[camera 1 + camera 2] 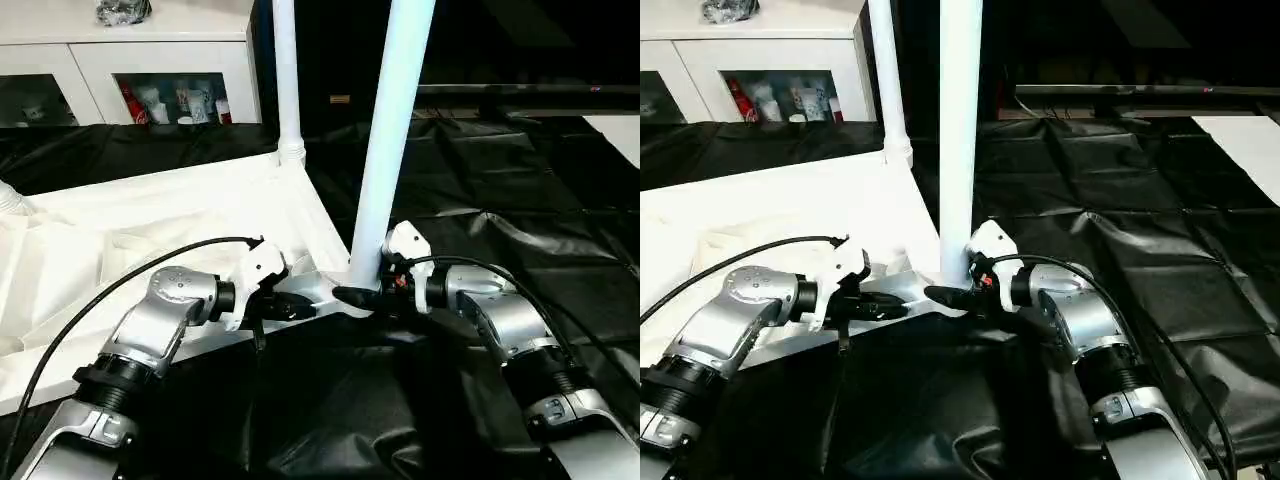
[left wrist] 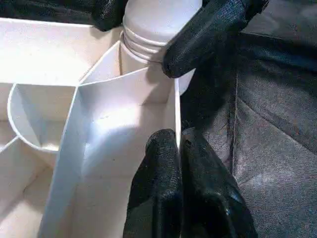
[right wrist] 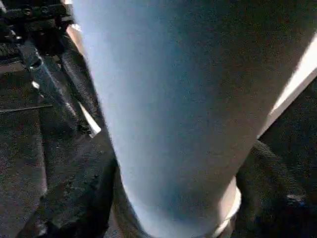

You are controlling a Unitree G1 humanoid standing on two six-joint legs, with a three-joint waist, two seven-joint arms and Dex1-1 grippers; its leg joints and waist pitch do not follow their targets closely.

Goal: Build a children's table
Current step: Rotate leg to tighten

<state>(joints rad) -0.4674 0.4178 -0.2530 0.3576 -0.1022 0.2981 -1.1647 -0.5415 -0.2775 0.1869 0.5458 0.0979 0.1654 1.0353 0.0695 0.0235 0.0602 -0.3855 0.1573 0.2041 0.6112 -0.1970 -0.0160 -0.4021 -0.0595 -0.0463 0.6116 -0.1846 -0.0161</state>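
The white tabletop (image 1: pixel 180 215) lies underside up on black sheeting, its ribs showing. One white leg (image 1: pixel 287 80) stands upright in the far corner socket. A second leg (image 1: pixel 390 130) stands in the near corner socket, and its tube looms large in the right wrist view (image 3: pixel 168 99). My right gripper (image 1: pixel 362 290) holds this leg just above its ribbed collar, one black finger (image 2: pixel 213 34) pressed on each side. My left gripper (image 1: pixel 300 305) is shut on the tabletop's thin rim wall (image 2: pixel 176 109), right beside that socket.
A white cabinet (image 1: pixel 130 60) with glass doors stands at the back left. Crinkled black sheeting (image 1: pixel 520 200) covers the floor to the right and front. A dark bar (image 1: pixel 530 90) runs across the back right. Black cables loop from both wrists.
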